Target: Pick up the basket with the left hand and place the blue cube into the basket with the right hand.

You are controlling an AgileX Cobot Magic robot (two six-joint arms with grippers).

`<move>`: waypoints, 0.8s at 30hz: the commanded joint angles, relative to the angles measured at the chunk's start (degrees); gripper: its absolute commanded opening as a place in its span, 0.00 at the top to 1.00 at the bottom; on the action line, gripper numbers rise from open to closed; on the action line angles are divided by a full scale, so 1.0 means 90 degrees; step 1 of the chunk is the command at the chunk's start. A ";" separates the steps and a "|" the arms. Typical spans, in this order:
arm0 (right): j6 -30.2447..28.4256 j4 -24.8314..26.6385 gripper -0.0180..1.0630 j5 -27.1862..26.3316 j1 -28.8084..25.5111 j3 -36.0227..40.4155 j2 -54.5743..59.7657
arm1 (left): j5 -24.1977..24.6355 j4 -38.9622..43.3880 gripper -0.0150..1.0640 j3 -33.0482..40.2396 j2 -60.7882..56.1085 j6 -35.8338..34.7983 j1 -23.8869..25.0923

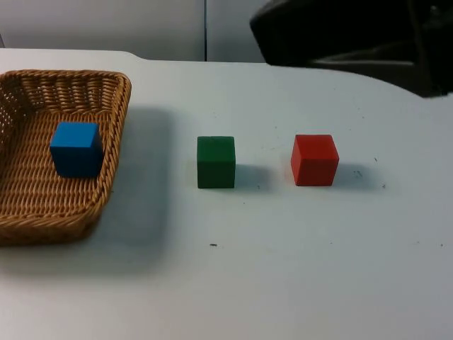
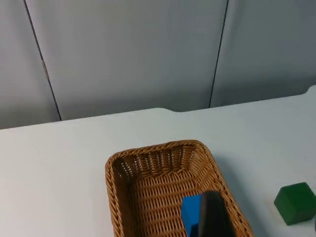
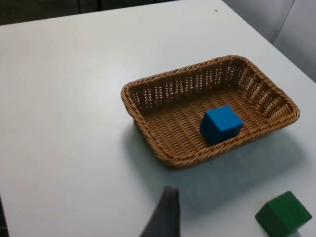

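Observation:
A woven wicker basket (image 1: 71, 74) rests on the white table at the left, and the blue cube (image 1: 76, 149) lies inside it. The left wrist view looks down on the basket (image 2: 158, 148). There my left gripper (image 2: 213, 217) hangs above the basket's near end, partly covering the blue cube (image 2: 190, 212), apart from the wicker. In the right wrist view the basket (image 3: 173, 76) with the blue cube (image 3: 220, 123) lies well ahead of my right gripper (image 3: 163, 217), which holds nothing. The right arm (image 1: 354, 35) hangs high at the back right.
A green cube (image 1: 216, 161) stands mid-table, right of the basket, with a red cube (image 1: 314, 160) further right. The green cube (image 2: 296, 202) also appears in the left wrist view, and the green cube (image 3: 282, 215) in the right wrist view. The grey partition wall closes the far edge.

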 commanded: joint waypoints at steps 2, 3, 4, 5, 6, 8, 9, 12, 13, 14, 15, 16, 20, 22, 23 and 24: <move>0.0141 0.0056 0.28 -0.0056 0.0026 0.0327 -0.0377 | 0.0079 0.0281 0.53 0.0461 -0.0718 -0.0501 -0.0008; 0.0189 0.0056 0.28 -0.0026 0.0026 0.0452 -0.0510 | 0.0079 0.0350 0.53 0.0644 -0.0972 -0.0669 -0.0008; 0.0291 0.0056 0.28 -0.0012 0.0026 0.0550 -0.0641 | 0.0079 0.0391 0.53 0.0797 -0.1227 -0.0876 -0.0008; 0.0336 0.0056 0.28 -0.0012 0.0026 0.0658 -0.0753 | 0.0093 0.0471 0.53 0.0979 -0.1442 -0.1074 -0.0008; 0.0336 0.0056 0.28 -0.0012 0.0026 0.0658 -0.0753 | 0.0093 0.0471 0.53 0.0979 -0.1442 -0.1074 -0.0008; 0.0502 0.0043 0.28 -0.0012 0.0026 0.0960 -0.1037 | 0.0161 0.0754 0.53 0.1279 -0.1964 -0.1475 -0.0008; 0.0545 0.0043 0.28 -0.0012 0.0026 0.1077 -0.1161 | 0.0161 0.0934 0.53 0.1415 -0.2148 -0.1723 -0.0008; 0.0655 0.0043 0.28 -0.0012 0.0026 0.1425 -0.1537 | 0.0179 0.1396 0.53 0.1602 -0.2489 -0.2244 -0.0144; 0.0655 0.0043 0.28 0.0013 0.0026 0.1460 -0.1618 | 0.0266 0.1476 0.53 0.1629 -0.2560 -0.2367 -0.0240; 0.0655 0.0043 0.28 0.0045 0.0026 0.1545 -0.1749 | 0.0377 0.1535 0.53 0.1629 -0.2593 -0.2437 -0.0372; 0.0655 0.0043 0.28 0.0086 0.0026 0.1645 -0.1893 | 0.0403 0.1579 0.53 0.1629 -0.2615 -0.2457 -0.0448; 0.0747 0.0020 0.28 0.0100 0.0026 0.1704 -0.2017 | 0.0416 0.1679 0.53 0.1629 -0.2656 -0.2500 -0.0605; 0.0987 0.0004 0.28 0.0216 0.0026 0.1871 -0.2418 | 0.0466 0.2400 0.57 0.1629 -0.2796 -0.2924 -0.1102; 0.1063 -0.0094 0.28 0.0478 0.0026 0.1874 -0.2595 | 0.0654 0.2800 0.64 0.1629 -0.2899 -0.3104 -0.1366; 0.1063 -0.0094 0.28 0.0478 0.0026 0.1874 -0.2595 | 0.0654 0.2800 0.64 0.1629 -0.2899 -0.3104 -0.1366; 0.1152 -0.0179 0.28 0.0566 0.0026 0.1874 -0.2644 | 0.0808 0.2981 0.68 0.1616 -0.2987 -0.3104 -0.1469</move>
